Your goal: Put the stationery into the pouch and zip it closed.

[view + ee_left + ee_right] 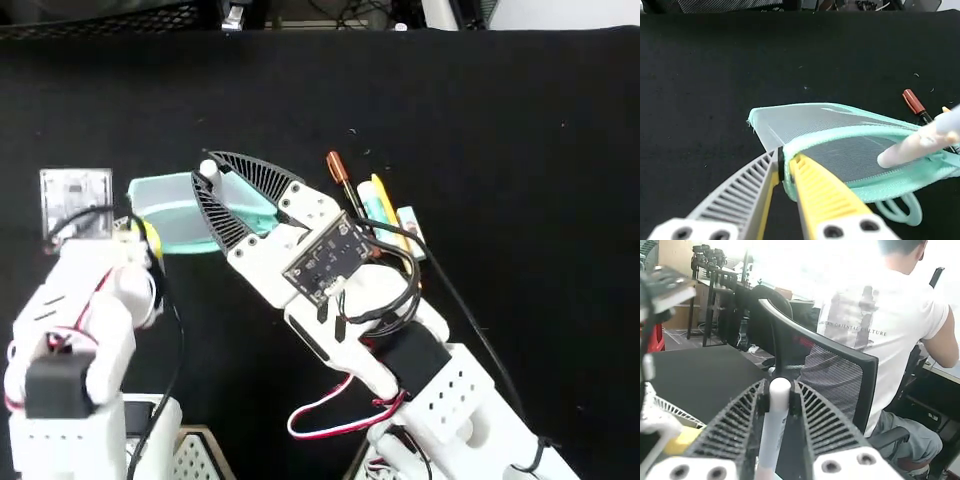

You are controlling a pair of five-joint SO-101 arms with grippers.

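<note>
A teal mesh pouch lies on the black table. My left gripper is shut on the pouch's near end; its grey and yellow fingers pinch the zip edge of the pouch. My right gripper hangs over the pouch, shut on a white pen. The pen slants down toward the pouch's mouth. A red-capped marker, a yellow pen and a light-blue item lie on the table beside the right arm.
A small white square circuit board is mounted on the left arm's gripper. The black cloth reaches far to the back and right. An office chair stands beyond the table.
</note>
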